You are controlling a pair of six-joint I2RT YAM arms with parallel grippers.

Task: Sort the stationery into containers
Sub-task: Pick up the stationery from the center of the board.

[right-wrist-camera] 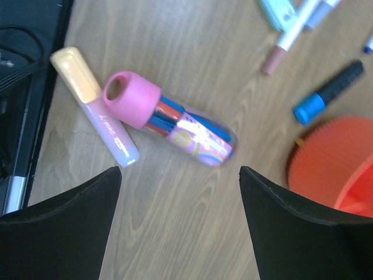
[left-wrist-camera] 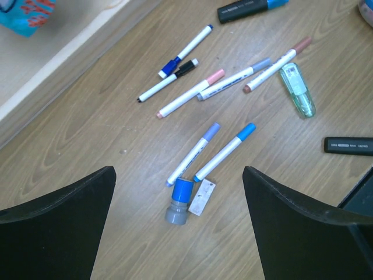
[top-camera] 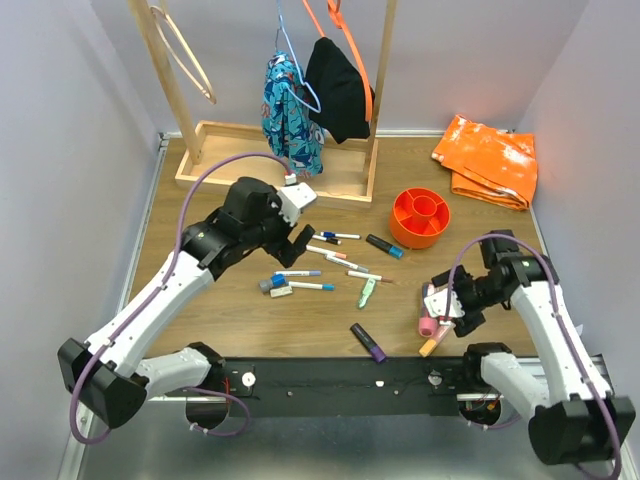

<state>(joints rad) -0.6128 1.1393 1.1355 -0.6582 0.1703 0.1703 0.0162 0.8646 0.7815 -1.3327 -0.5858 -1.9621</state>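
Nothing has gone into the small round orange plastic cup with inner dividers [top-camera: 405, 232] yet, as far as I can see from here. The stationery lies loose on the wooden bench [top-camera: 480, 262].

Both arms hang over separate clusters, probably so that each can work its own patch without crossing the other. The left jaws are spread wide and hold nothing. Below the gap between them lie two thin white pens with blue caps [left-wrist-camera: 224, 151], side by side, their lower ends near a stubby blue-and-grey piece [left-wrist-camera: 179, 201] that sits almost midway between the tips. More thin white pens and the mint-green piece [left-wrist-camera: 297, 90] lie farther out, beyond the tips.

The right jaws are likewise spread and empty. A clear tube with a pink cap [right-wrist-camera: 175, 125] lies crosswise just ahead of their gap, and a pale highlighter with a yellow cap [right-wrist-camera: 99, 108] rests against its capped end, toward one jaw. The cup sits just past the other jaw, so a drop-off should be a short carry.
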